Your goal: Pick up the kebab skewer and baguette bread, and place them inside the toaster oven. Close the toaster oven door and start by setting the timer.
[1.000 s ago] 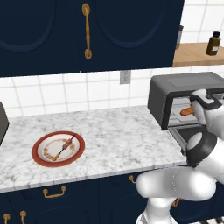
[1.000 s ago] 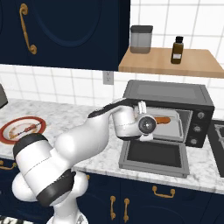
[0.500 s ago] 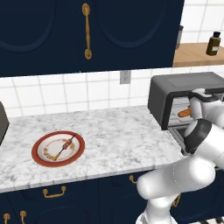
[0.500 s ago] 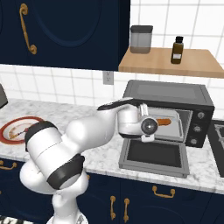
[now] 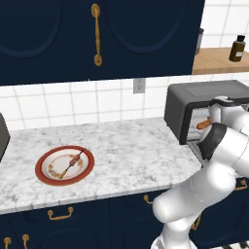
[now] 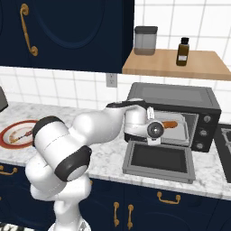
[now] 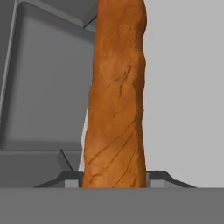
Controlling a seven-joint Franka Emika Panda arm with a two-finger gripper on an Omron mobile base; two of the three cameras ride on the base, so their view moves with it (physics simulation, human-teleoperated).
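Hand view: one baguette bread (image 7: 116, 100) between two fingers (image 7: 70, 180)

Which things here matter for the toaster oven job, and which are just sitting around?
Job:
baguette bread, held in the jaws
kebab skewer, on the plate
toaster oven
toaster oven door, dropped open

Lying about:
brown bottle
grey canister
wooden shelf

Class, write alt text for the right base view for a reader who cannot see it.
A white robot arm reaches into an open toaster oven on a marble counter, its pincer at a golden baguette inside. The oven door lies flat. At far left, a red-rimmed plate holds a kebab skewer.
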